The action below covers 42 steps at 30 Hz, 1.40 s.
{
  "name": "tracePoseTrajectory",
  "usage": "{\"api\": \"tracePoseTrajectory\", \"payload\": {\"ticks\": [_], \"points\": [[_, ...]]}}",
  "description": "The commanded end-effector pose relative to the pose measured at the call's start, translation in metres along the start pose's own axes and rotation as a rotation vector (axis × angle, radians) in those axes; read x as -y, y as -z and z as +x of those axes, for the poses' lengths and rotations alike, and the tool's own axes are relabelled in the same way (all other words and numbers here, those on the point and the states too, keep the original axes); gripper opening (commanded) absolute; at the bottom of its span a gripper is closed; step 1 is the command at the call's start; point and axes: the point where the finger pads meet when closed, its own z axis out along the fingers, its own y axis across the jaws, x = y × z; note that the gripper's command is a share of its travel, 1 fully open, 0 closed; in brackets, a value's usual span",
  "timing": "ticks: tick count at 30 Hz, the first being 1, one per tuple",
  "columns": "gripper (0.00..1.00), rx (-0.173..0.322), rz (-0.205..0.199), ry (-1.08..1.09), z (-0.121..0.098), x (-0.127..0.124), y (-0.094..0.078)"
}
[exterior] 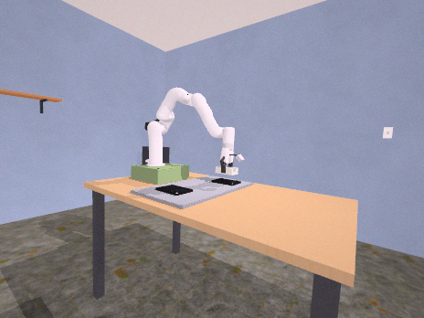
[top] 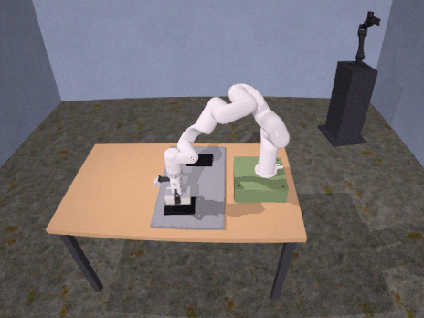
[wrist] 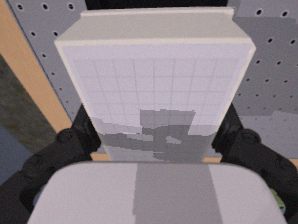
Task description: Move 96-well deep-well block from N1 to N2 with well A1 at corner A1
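The white 96-well deep-well block (wrist: 155, 95) is held between the dark fingers of the gripper (top: 176, 194), which stand near their widest and are closed against the block's 2 long sides. In the exterior view the block (exterior: 227, 170) is seen lifted off the grey perforated plate (exterior: 192, 192), hanging just above the farther black nest (exterior: 227, 182); a gap is visible between the block's underside and that nest. In the top view the block (top: 177, 199) is placed over the upper edge of the nearer black nest (top: 179, 209), while the other black nest (top: 203, 159) is partly covered by the white arm (top: 219, 114). The block's gridded top is turned toward the wrist camera, and a shadow is cast across its near half. The arm is mounted on a green base block (top: 247, 189) beside the grey plate, on the orange surface (top: 114, 192). Nest labels cannot be read.
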Motion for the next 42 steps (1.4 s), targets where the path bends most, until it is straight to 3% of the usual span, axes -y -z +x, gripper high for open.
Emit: {"api": "tracePoseTrajectory", "payload": {"ticks": [1,22,42], "points": [[0.0,-0.004,0.002,0.0,0.002,0.001,-0.005],[0.0,-0.004,0.002,0.0,0.002,0.001,-0.036],[0.0,-0.004,0.002,0.0,0.002,0.001,-0.037]]}}
